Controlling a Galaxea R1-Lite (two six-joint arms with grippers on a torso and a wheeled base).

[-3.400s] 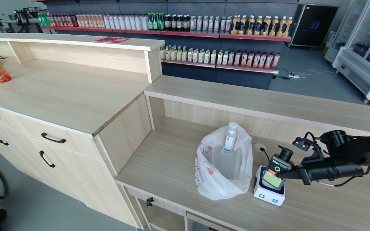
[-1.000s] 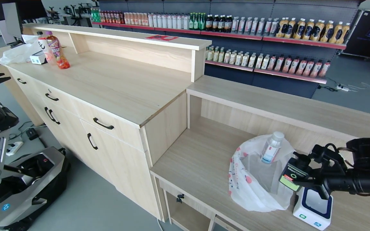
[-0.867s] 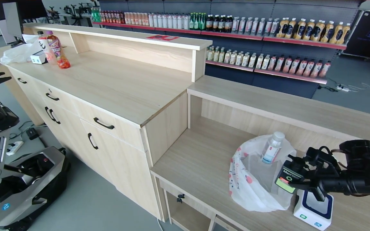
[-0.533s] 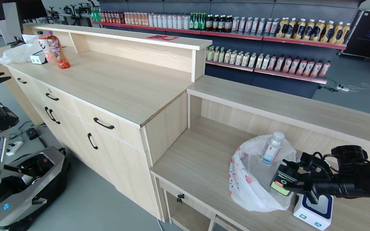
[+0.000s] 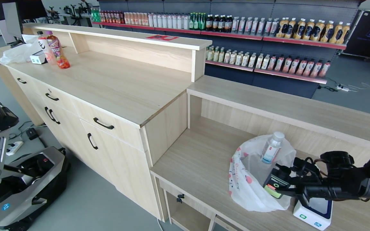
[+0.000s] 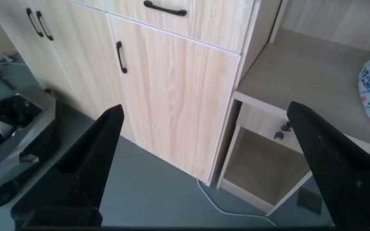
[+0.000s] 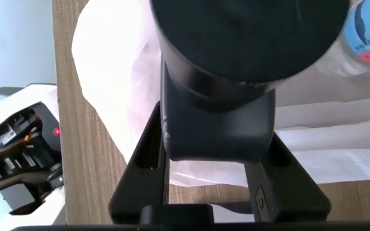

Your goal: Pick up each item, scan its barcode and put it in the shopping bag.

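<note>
— Where are the left fingers [image 6: 88,160] sitting?
— They're hanging spread and empty by the cupboard [image 6: 172,83], clear of the work.
— And the item?
— The bag [image 5: 249,192] is standing open on the desk [image 5: 198,160], with a clear bottle [image 5: 270,149] inside. I'm tilting the pump bottle [image 5: 276,184] over its rim, with the right fingers [image 7: 294,173] clamping it beside the scanner [image 5: 312,211], so it drops in.

- The shopping bag [image 5: 247,187] stands on the lower counter [image 5: 198,160].
- A clear bottle [image 5: 271,148] stands inside the bag, towards its back.
- The scanner [image 5: 312,214] sits just right of the bag.
- The pump bottle [image 5: 275,183], held in the right gripper [image 5: 284,191], is at the bag's right rim.
</note>
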